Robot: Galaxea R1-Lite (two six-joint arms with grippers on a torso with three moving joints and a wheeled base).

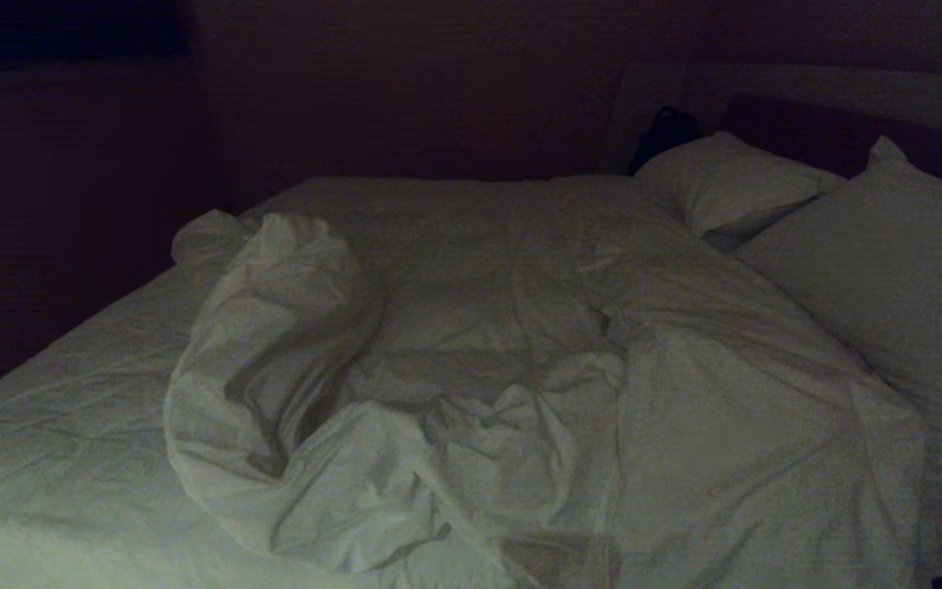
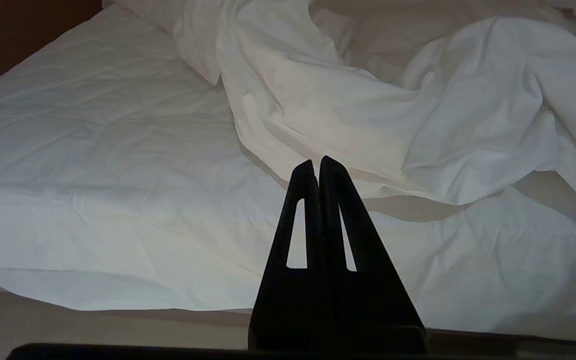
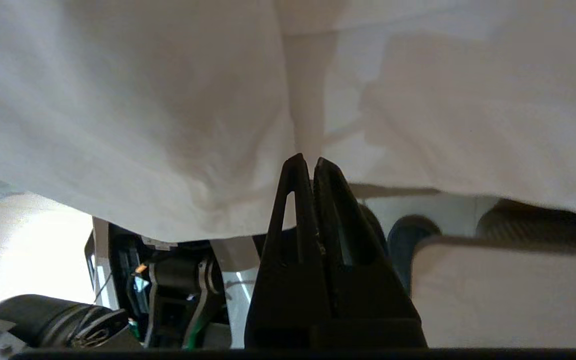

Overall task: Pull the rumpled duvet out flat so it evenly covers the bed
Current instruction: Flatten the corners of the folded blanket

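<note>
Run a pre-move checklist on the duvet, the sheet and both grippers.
1. duvet lying flat: not ok, bunched in a heap.
2. fitted sheet covered: not ok, bare on the robot's left.
3. left gripper free: ok, jaws shut on nothing, pointing at the duvet's edge.
4. right gripper holding the duvet: cannot tell; jaws shut at a fold of white cloth.
</note>
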